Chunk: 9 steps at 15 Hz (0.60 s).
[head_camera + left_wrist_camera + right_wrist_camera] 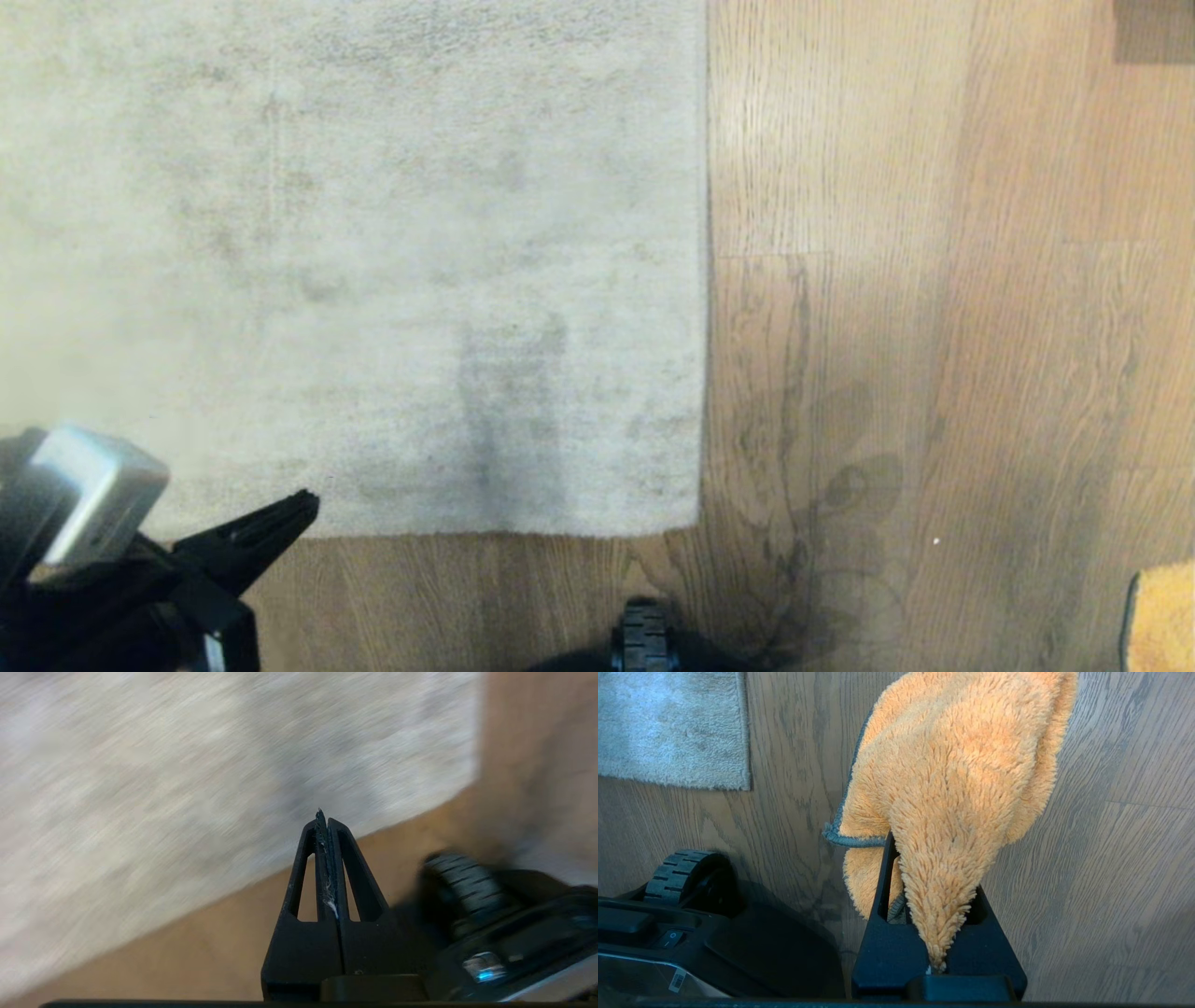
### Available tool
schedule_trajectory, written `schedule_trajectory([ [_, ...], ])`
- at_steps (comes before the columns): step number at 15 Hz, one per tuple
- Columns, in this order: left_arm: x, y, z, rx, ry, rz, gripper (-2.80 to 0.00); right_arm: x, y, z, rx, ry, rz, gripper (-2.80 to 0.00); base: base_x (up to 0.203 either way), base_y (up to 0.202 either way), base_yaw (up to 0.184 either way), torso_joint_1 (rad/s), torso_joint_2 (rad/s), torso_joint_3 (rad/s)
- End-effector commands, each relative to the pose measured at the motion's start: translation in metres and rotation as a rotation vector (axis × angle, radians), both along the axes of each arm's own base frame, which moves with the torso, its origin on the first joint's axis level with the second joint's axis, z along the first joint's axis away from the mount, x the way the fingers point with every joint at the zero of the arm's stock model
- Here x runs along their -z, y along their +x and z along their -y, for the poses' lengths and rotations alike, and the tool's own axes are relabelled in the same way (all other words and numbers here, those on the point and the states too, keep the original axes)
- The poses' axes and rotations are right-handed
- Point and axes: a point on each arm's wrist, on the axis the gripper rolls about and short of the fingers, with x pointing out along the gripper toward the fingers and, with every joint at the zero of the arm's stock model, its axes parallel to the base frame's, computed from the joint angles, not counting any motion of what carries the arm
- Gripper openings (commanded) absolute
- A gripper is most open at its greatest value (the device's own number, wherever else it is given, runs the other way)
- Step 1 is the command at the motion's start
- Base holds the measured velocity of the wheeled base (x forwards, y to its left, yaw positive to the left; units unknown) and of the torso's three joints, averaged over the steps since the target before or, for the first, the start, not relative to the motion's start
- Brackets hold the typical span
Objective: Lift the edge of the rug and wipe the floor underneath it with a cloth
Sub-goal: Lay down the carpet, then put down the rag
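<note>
Pinching one soft, fluffy cloth (957, 779), the right gripper (936, 914) is waiting at near right. One left gripper (280, 523), jaws pressed together and empty, is hovering near the rug edge (448, 534), lying flat on the floor (934, 280); its limp-looking corner seems easiest to take.

Left arm pokes in at the bottom-left corner of the head view, with a silver-grey camera box on the wrist and the black, wedge-shaped plastic left end effector (303, 509) pointing up and to the right, its two fingers (322, 858) pressed flat together with nothing between them. The black right end effector (936, 952) is clamped, fingers mostly hidden. A black ribbed base wheel (644, 639) peeks in low centre.
</note>
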Motion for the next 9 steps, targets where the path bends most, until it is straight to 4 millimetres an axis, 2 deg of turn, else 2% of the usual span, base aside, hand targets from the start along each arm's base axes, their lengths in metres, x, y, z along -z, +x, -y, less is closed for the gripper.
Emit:
schedule_trajectory([
  [1, 0.017, -0.025, -0.029, -0.127, -0.015, 0.06, -2.8, 0.0, 0.0, 0.0, -0.001, -0.001, -0.001, -2.8, 0.0, 0.0, 0.0, 0.0, 0.0, 0.0],
  [4, 0.039, -0.047, -0.048, -0.265, 0.015, 0.101, -2.8, 0.0, 0.0, 0.0, -0.001, -0.001, -0.001, -2.8, 0.0, 0.0, 0.0, 0.0, 0.0, 0.0],
  [9, 0.054, -0.069, -0.056, -0.31, 0.01, 0.118, -2.8, 0.0, 0.0, 0.0, 0.0, -0.001, -0.001, -2.8, 0.0, 0.0, 0.0, 0.0, 0.0, 0.0],
])
